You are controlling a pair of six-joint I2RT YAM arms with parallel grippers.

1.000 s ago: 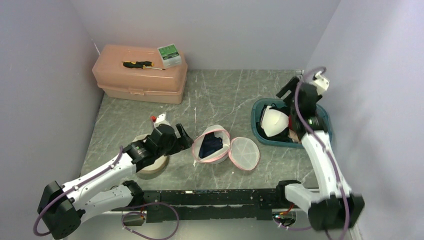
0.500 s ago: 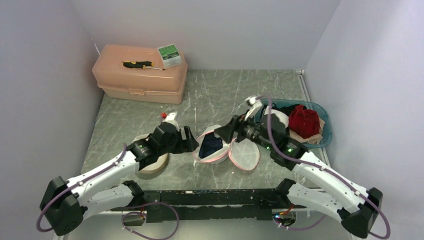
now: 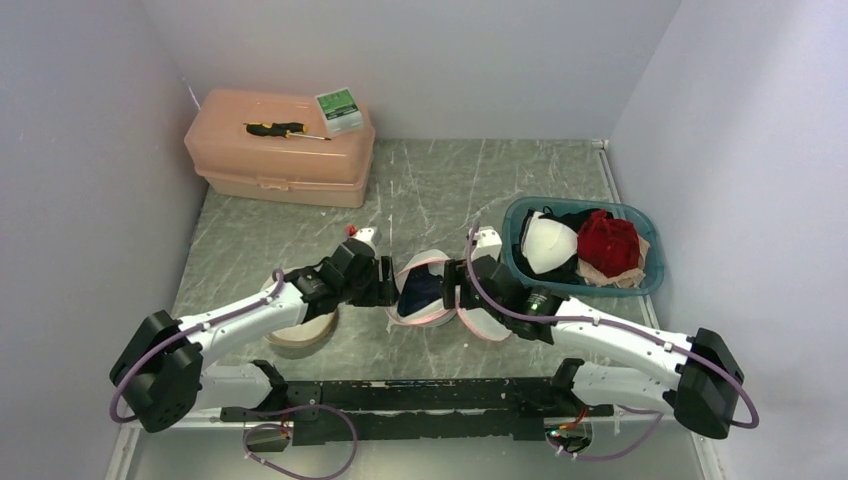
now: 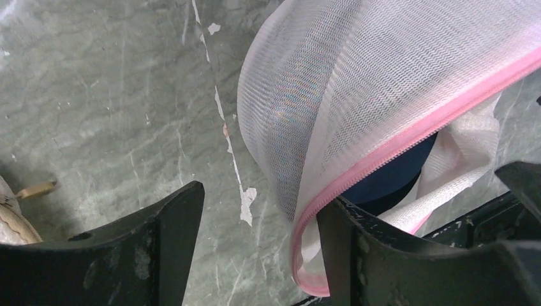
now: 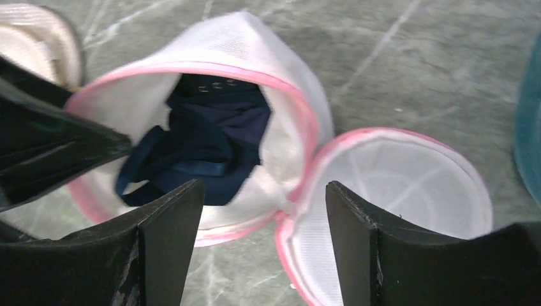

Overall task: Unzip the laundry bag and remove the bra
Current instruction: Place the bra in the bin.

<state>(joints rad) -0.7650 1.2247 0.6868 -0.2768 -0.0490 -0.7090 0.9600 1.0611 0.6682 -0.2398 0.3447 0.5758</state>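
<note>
Right wrist view shows the right tool (image 5: 263, 191), jaws apart, over the unzipped laundry bag (image 5: 281, 83), with the navy bra (image 5: 210, 137) inside. The left tool (image 4: 258, 204), also apart, has the bag's pink rim between its fingers. A careless pinch could snag mesh along with the bra and drag the bag. Both tools crowd the bag, the teal basket (image 3: 515, 262) sits near, and open table lies behind.

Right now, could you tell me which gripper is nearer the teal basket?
Right. The right gripper is beside the laundry bag, on the side facing the teal basket; the left gripper is on the bag's opposite side.
</note>
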